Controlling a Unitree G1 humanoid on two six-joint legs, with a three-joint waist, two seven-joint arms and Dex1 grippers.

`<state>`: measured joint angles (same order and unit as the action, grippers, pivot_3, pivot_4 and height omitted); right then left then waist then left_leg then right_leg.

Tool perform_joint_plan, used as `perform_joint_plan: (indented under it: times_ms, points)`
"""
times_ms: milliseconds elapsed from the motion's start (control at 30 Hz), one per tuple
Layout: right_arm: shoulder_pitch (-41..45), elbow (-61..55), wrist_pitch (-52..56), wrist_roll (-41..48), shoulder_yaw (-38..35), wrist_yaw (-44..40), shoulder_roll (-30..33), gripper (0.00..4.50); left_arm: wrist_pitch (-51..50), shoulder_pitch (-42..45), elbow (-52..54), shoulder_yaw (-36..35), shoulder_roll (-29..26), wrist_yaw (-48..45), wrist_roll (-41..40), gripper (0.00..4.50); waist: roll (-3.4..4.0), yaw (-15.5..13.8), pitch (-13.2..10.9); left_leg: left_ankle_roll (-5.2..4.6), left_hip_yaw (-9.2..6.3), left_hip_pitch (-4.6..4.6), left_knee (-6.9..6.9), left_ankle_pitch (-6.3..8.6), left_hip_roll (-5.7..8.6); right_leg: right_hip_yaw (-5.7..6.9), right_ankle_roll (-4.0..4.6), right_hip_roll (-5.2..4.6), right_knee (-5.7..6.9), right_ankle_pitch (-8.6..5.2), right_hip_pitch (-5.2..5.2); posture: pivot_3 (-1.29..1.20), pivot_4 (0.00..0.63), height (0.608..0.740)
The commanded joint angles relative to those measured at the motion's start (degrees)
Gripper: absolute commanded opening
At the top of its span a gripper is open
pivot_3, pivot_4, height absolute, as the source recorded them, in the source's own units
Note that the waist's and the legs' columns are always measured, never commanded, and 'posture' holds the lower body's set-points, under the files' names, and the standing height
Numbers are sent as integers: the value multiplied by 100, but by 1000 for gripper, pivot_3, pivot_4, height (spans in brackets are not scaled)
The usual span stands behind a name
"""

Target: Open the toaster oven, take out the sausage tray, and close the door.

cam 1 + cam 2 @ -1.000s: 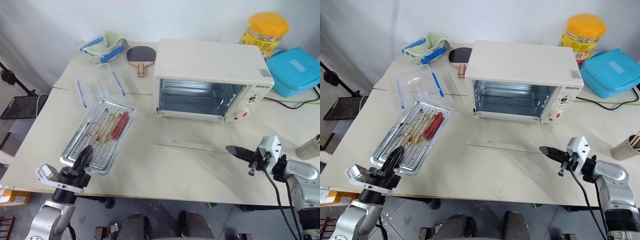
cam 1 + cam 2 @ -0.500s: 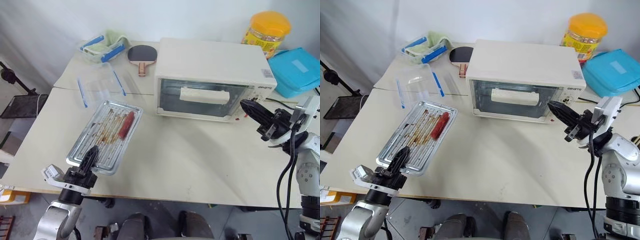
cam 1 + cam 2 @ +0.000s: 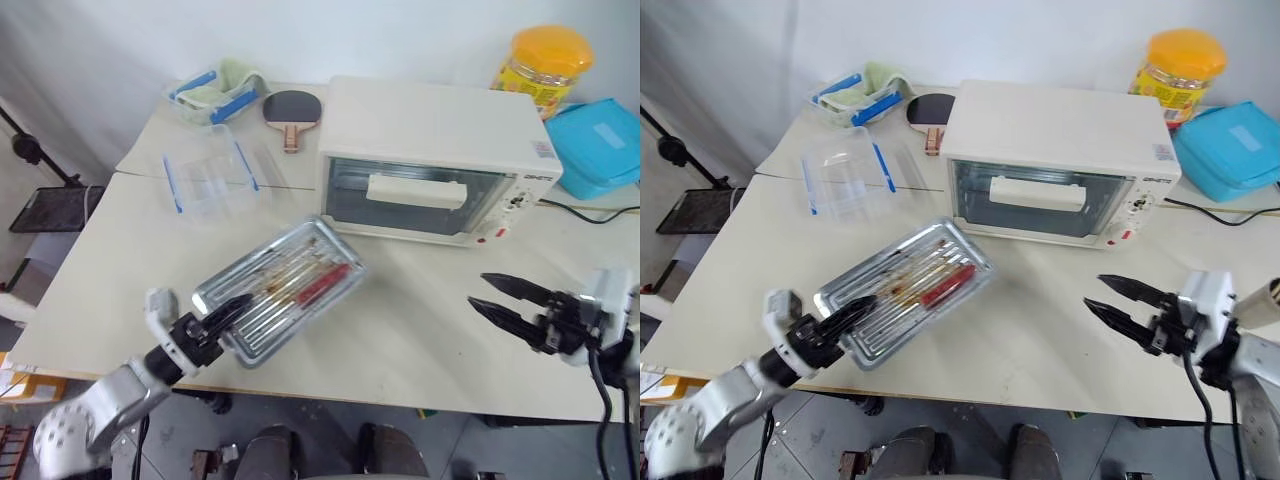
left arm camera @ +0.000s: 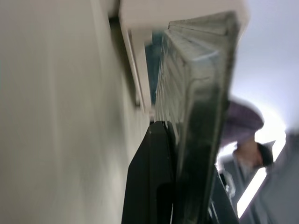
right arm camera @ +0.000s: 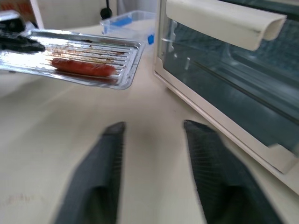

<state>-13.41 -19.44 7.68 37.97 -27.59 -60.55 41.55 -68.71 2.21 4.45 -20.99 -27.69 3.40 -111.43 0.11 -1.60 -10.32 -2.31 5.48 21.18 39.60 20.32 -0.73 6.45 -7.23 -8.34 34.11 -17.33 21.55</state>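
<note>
Left eye view: the toaster oven (image 3: 440, 160) stands toward the back of the table (image 3: 400, 330), its door (image 3: 412, 197) shut upright with the long white handle across the glass. In front of it and to the left, the sausage tray (image 3: 282, 288) is off the tabletop and tilted, its far end nearest the oven's lower left corner, with the red sausage (image 3: 322, 284) lying along the ridges. The left gripper (image 3: 222, 312) is clamped on the tray's near short edge. The right gripper (image 3: 497, 298) hovers above the table in front of the oven's control side, fingers spread apart and holding nothing. A clear blue-edged container (image 3: 210, 175) sits behind the tray, with a table tennis paddle (image 3: 289, 112), a yellow-lidded jar (image 3: 538, 62) and a blue bag (image 3: 598, 140) farther back. Right eye view: the same layout, the tray apart from the oven front. Left wrist view: a black finger (image 4: 152, 182) presses against the tray's rim (image 4: 205, 116), seen edge-on, with the oven's pale body beyond. Right wrist view: the two fingers (image 5: 100, 168) stand well apart over bare table, the closed door and its handle (image 5: 226, 21) just beside them, the tray with its sausage held beyond.
</note>
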Motion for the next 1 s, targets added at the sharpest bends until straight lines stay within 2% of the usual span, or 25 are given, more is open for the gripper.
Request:
perform_joint_plan:
  times_ms: [33, 133, 267, 500, 700, 900, 933, 1000]
  points:
    - [-510, -239, -347, -131, -540, -8, -142, 3564, -625, 779, -821, 676, -356, -179, -157, 0, 4, 10, 2, 0, 2, -1, -4, 0, 4, -3, -2, 0, 20, 1, -1, 0, 150, 740]
    - [-904, -297, -718, -214, -849, 30, -400, 4473, -884, 1553, -1473, 1316, -638, -132, -156, 0, 3, 13, 2, -1, 4, 0, -5, -1, 6, -1, -5, 1, 22, 3, 1, 0, 150, 740]
    - [-1479, -601, -487, 147, -1091, -95, -466, 4473, -1072, 2309, -2172, 1756, -574, -350, 135, 0, 8, 11, 0, 1, 8, -5, -7, -2, 7, 0, -8, 5, 26, 4, 2, 0, 150, 740]
    - [-2544, -1016, -506, 339, -1419, -377, -701, 4473, -1466, 3614, -3175, 2282, 197, -1027, 1650, 0, 1, -59, -2, 5, 10, -1, -12, -10, 12, -3, -25, 21, 7, 13, 2, 0, 150, 740]
    - [-2829, -1001, -740, 160, -1362, -527, -827, 4473, -1417, 4243, -3613, 2522, 917, -1715, 3169, 0, 1, -35, -2, 8, 25, -6, -43, -12, 9, -9, -30, 34, -21, 15, 6, 0, 150, 740]
    - [-2780, -1004, -784, 63, -1206, -519, -842, 4473, -1278, 4565, -3840, 2425, 1307, -2206, 4324, 0, 2, -88, -1, 17, 28, -11, -43, -18, 7, -16, -31, 33, -22, 16, 6, 0, 150, 740]
    - [-2757, -996, -781, 50, -1178, -509, -839, 4500, -1285, 4572, -3800, 2394, 1323, -2279, 4457, 406, 2, -92, -2, 18, 29, -12, -43, -18, 7, -19, -31, 32, -22, 16, 6, 0, 150, 740]
    - [-2706, -960, -787, 24, -1118, -492, -828, 4500, -1375, 4565, -3676, 2327, 1319, -2406, 4644, 914, 2, -94, -2, 20, 28, -12, -43, -18, 5, -20, -31, 32, -21, 16, 7, 0, 150, 740]
